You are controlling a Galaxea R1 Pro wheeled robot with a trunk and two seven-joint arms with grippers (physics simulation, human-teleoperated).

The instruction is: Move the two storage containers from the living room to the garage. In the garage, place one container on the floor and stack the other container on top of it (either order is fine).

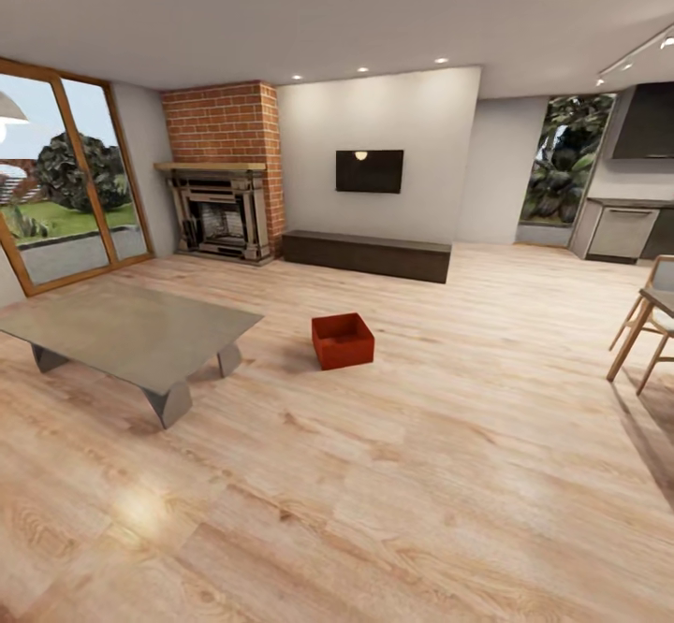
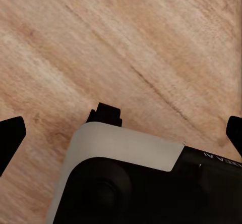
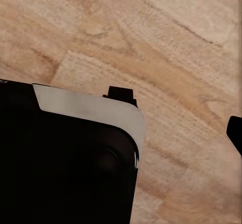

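Nearest, at the bottom of the head frame, is bare light plank floor [image 1: 374,511]. Both wrist views look down on the same wood over the robot's dark, white-edged base. The left pincer [image 2: 121,133] has its two black fingertips at opposite edges of its frame, wide apart, with nothing between them. Of the right pincer [image 3: 235,133] just one fingertip shows at the frame's right edge, so I cannot tell whether it is apart or together.

Further in, left of centre, stands a low grey bench [image 1: 131,328]. Just right of it, near the middle of the frame, one red-orange box [image 1: 343,340] sits open-topped on the planks, apart from the bench. I cannot see a second box.

Beyond are the brick fireplace [image 1: 223,174] at upper left and the black TV [image 1: 370,170] on the far wall.

This looks like the approach stage: nothing is held. The next move calls for driving up to the box and bringing both arms down to its sides.
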